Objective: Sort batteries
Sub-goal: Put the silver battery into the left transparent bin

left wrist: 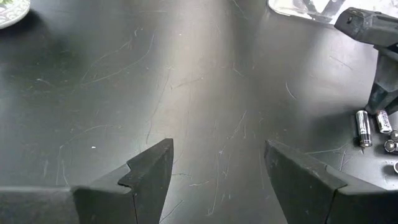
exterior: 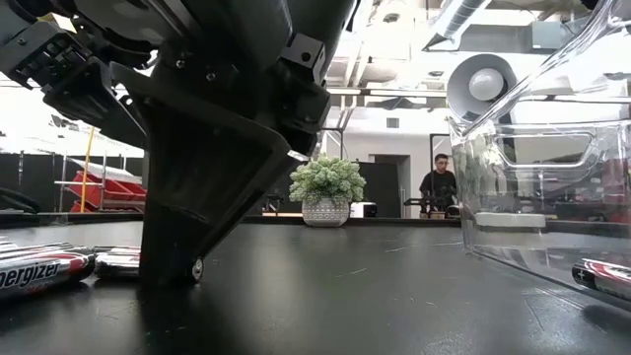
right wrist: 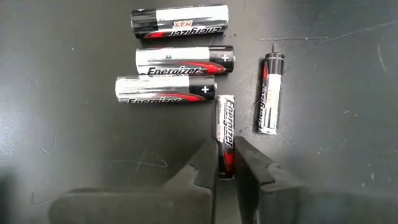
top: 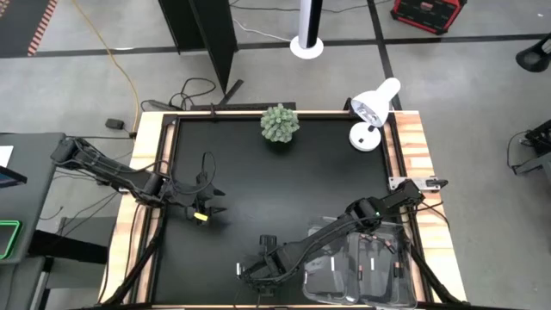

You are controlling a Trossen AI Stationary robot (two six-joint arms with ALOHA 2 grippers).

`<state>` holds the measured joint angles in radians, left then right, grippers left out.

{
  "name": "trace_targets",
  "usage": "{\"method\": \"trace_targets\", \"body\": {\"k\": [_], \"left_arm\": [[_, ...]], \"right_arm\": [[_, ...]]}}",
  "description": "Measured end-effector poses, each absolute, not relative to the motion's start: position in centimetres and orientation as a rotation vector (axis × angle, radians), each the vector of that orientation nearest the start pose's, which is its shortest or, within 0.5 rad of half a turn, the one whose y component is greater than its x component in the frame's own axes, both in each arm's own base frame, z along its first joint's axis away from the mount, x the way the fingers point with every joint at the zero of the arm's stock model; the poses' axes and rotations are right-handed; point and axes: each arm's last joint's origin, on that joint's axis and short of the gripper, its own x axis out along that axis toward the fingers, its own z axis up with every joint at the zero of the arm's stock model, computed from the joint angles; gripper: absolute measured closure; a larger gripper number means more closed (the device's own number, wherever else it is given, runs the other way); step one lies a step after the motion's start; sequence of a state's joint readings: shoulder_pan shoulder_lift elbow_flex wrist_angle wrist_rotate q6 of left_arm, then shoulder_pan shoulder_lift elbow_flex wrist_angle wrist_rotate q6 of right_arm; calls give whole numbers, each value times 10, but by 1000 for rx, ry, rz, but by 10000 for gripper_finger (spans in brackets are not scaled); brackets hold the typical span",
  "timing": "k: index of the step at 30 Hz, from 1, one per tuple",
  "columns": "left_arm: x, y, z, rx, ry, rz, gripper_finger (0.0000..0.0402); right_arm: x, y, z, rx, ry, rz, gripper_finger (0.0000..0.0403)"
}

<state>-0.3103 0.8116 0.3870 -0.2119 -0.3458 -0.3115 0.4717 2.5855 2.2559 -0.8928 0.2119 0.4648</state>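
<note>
Right end effector sits low at the near edge of the black worktop, its two dark fingers clamped around the end of a slim silver-black-red Energizer battery that lies flat beside four more loose silver-and-black batteries. Over on the far left side, the left end effector hovers above bare worktop with its fingers spread wide, holding nothing, while clear plastic bins with a few batteries inside sit just right of the working arm.
</note>
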Motion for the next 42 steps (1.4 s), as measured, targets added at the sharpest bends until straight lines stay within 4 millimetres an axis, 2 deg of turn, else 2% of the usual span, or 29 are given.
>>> {"method": "trace_targets", "body": {"k": [10, 21, 33, 42], "left_arm": [[158, -40, 192, -96, 589, 127, 155], [158, -40, 192, -97, 588, 128, 155], [158, -40, 193, -97, 586, 128, 155], [158, -40, 193, -97, 586, 128, 155]], "right_arm": [[474, 235, 131, -9, 1154, -31, 389], [483, 237, 150, -95, 1083, -7, 393], [478, 234, 167, -131, 1081, -4, 393], [475, 233, 187, -135, 1044, 8, 393]]}}
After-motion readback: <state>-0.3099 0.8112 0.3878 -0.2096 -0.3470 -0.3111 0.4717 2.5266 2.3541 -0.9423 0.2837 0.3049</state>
